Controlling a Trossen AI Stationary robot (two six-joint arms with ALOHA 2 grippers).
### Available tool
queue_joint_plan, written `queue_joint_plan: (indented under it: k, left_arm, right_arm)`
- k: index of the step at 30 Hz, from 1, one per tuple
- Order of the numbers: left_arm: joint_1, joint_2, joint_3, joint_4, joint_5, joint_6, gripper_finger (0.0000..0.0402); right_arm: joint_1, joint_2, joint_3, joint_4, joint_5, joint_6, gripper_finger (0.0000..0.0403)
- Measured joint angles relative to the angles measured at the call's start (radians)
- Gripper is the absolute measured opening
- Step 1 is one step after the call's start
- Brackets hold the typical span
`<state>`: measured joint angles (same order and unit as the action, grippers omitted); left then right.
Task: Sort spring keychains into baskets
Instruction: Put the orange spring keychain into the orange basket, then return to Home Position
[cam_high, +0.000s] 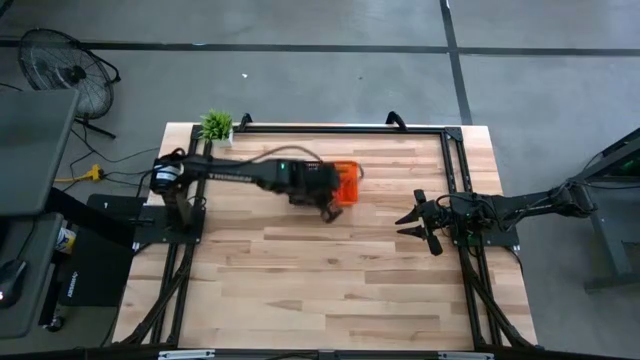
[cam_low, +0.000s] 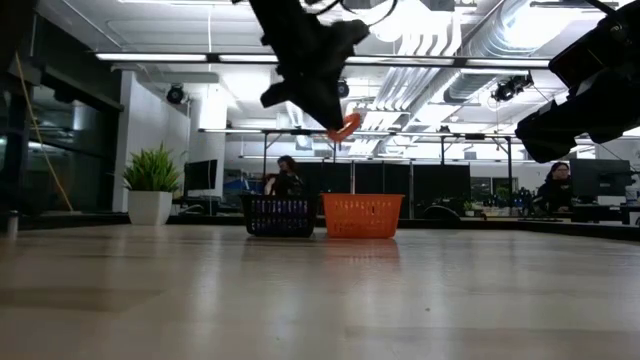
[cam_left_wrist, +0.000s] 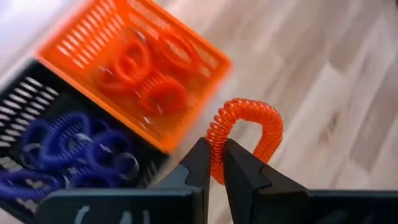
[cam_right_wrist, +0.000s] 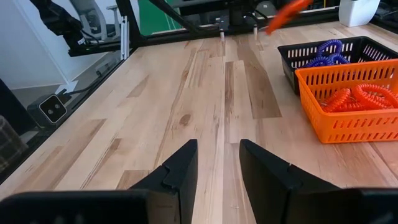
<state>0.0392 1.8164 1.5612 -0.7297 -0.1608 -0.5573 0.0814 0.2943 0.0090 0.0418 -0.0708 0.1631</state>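
Above the orange basket, left end effector pinching one orange-red spring keychain by its coil: light, springy, probably best nipped across one strand.

A small green potted plant is sitting at the wooden table's far corner, while a floor fan is standing beyond it on the grey floor.
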Motion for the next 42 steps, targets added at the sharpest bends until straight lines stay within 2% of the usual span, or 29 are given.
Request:
queue_joint_plan:
  k: [8, 14, 18, 22, 29, 36, 42]
  left_arm:
    - [0.173, 0.0, 0.002, 0.08, 0.047, -0.049, 0.0028]
    - [0.25, 0.04, 0.003, 0.16, 0.148, -0.076, 0.0028]
    - [0.267, 0.099, 0.013, 0.168, 0.203, -0.079, 0.0028]
    - [0.274, 0.158, 0.025, 0.173, 0.215, -0.104, 0.0028]
    - [0.275, 0.166, 0.025, 0.205, 0.23, -0.112, 0.003]
    - [0.275, 0.166, 0.025, 0.211, 0.228, -0.128, 0.0083]
    - [0.275, 0.166, 0.025, 0.217, 0.271, -0.111, 0.0121]
  right_arm:
    - [0.0, 0.0, 0.0, 0.0, 0.0, 0.0, 0.0114]
    - [0.0, 0.0, 0.0, 0.0, 0.0, 0.0, 0.0114]
    - [0.0, 0.0, 0.0, 0.0, 0.0, 0.0, 0.0114]
    - [0.0, 0.0, 0.0, 0.0, 0.0, 0.0, 0.0114]
    - [0.0, 0.0, 0.0, 0.0, 0.0, 0.0, 0.0114]
    - [0.0, 0.0, 0.0, 0.0, 0.0, 0.0, 0.0114]
    - [0.0, 0.0, 0.0, 0.0, 0.0, 0.0, 0.0114]
